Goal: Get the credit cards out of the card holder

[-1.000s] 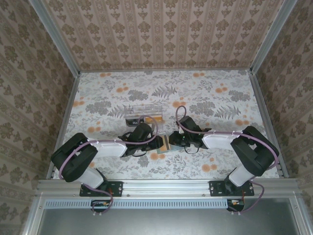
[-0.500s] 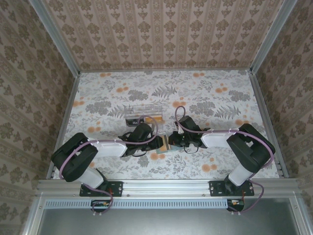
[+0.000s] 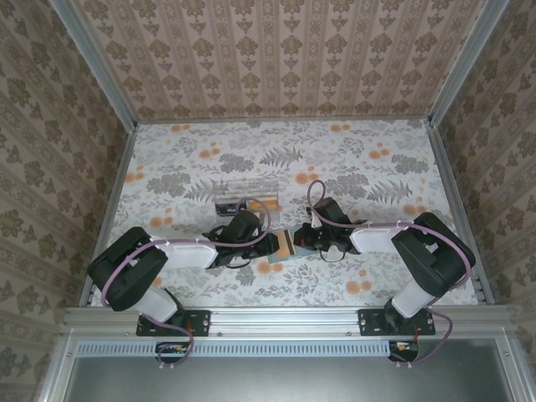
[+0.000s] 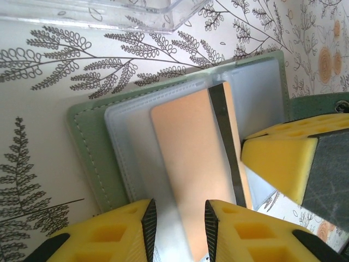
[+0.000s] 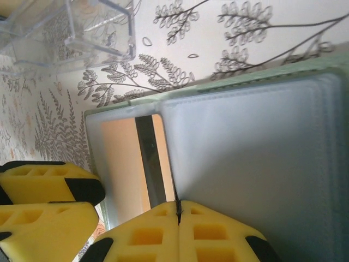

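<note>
The card holder [image 4: 87, 147] lies open on the table, grey-green with clear sleeves. An orange credit card [image 4: 188, 158] with a black stripe sits in a sleeve. My left gripper [image 4: 180, 210] stands over the holder's near edge, jaws apart, with sleeve and card showing between its fingers. My right gripper [image 5: 178, 206] is shut on the card's [image 5: 131, 164] long edge beside the stripe. Seen from above, the left gripper [image 3: 270, 247] and the right gripper [image 3: 298, 241] meet over the holder [image 3: 275, 265] at the table's near middle. Other cards, black and orange-yellow, are in the clear box.
A clear plastic box [image 3: 244, 194] stands just behind the holder, close to both grippers. It also shows as the clear box [image 4: 109, 13] and the clear box [image 5: 65, 38] in the wrist views. The floral table [image 3: 377, 167] is walled on three sides.
My right gripper's jaws have closed fully onto the card's edge, and that wrist has shifted slightly right. The left gripper has kept its place and width.
</note>
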`<move>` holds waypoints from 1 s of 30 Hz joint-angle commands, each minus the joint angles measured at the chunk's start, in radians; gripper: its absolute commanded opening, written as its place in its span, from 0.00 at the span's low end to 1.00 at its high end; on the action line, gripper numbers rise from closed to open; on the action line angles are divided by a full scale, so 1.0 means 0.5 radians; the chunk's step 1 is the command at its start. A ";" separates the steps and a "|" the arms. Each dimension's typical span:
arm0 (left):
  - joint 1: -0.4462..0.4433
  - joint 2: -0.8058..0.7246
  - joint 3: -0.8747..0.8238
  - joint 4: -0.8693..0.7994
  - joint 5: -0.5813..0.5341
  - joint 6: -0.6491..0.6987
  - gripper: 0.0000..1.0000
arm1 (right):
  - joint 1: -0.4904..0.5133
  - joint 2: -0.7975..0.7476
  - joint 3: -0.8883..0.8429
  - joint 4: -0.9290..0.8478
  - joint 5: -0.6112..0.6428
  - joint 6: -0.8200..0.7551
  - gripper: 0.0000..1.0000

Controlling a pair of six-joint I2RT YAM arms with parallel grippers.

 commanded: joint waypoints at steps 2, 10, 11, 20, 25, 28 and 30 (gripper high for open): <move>-0.003 -0.033 -0.015 -0.116 -0.035 0.047 0.33 | -0.050 -0.067 -0.036 -0.097 0.023 -0.012 0.00; 0.005 -0.067 0.000 -0.165 -0.042 0.078 0.33 | -0.134 -0.154 -0.051 -0.190 -0.007 -0.095 0.00; 0.005 -0.076 0.005 -0.173 -0.042 0.079 0.33 | -0.139 -0.150 -0.049 -0.193 -0.027 -0.107 0.00; -0.035 -0.225 0.122 -0.373 -0.099 0.182 0.43 | -0.142 -0.083 -0.026 -0.086 -0.152 -0.131 0.23; -0.056 -0.191 0.177 -0.378 -0.101 0.212 0.40 | -0.141 0.013 0.012 -0.069 -0.198 -0.160 0.23; -0.063 -0.131 0.202 -0.344 -0.086 0.222 0.37 | -0.141 0.053 0.016 -0.057 -0.200 -0.166 0.24; -0.066 -0.081 0.214 -0.319 -0.073 0.222 0.35 | -0.139 0.054 0.016 -0.065 -0.187 -0.173 0.25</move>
